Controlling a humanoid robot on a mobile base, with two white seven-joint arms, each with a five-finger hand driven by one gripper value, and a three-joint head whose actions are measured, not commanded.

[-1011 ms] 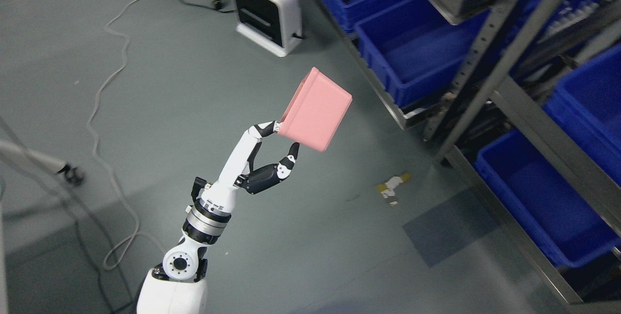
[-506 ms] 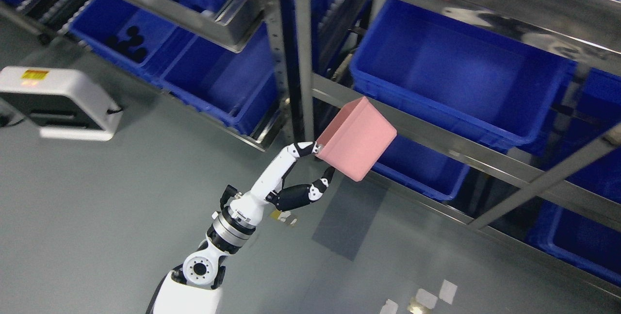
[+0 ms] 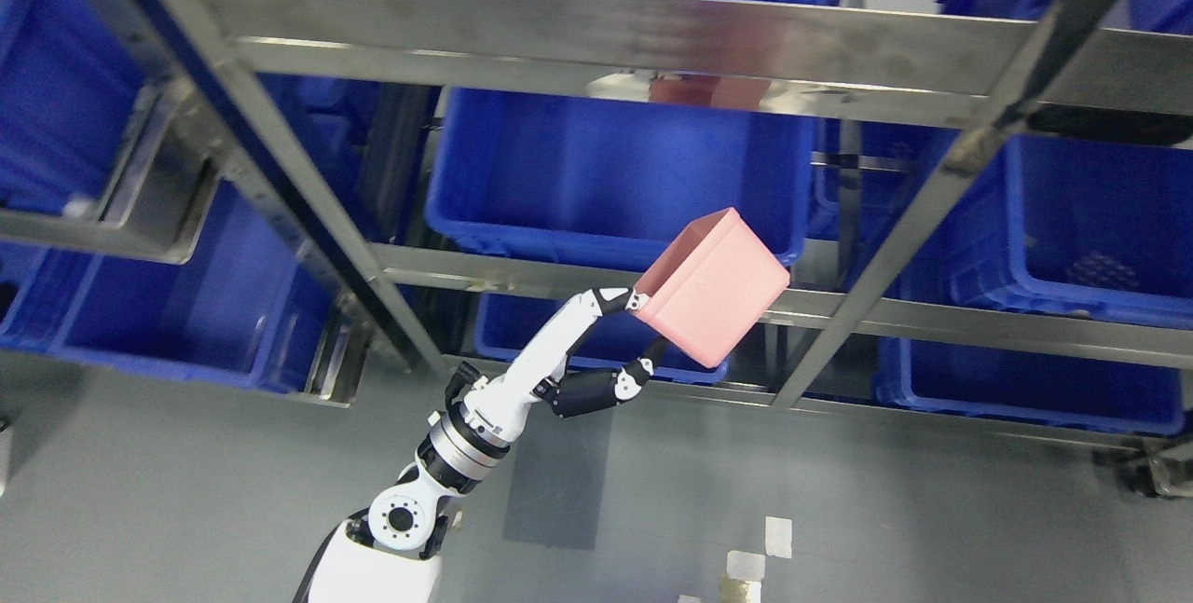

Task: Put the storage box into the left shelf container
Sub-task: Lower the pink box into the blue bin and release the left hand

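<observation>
I had the left hand [image 3: 623,342] raised in front of the steel shelving rack [image 3: 596,34], its fingers [image 3: 615,297] clamped on the near lower edge of the pink plastic storage box [image 3: 713,286]: the white upper ones hooked at the rim corner, a black one [image 3: 643,368] pressed under the bottom. The box hung tilted, held clear of everything, in front of the rack's middle rail [image 3: 932,314] and just below the front lip of the large blue plastic container on the middle shelf [image 3: 596,174]. The right arm did not show in the head view. As I judged it, the pickup and the approach were done, since the box was in hand and facing the rack, but the placing itself was not: the box was still outside the rack, lower than the container's rim and off toward its right end. What remained, to my reading, was to lift it over that rim, carry it inward, level it and let go. More blue containers sat on the rack further left [image 3: 168,323] and to the right [image 3: 1100,221], so which one counted as the left container I could only guess; the middle one was nearest.
</observation>
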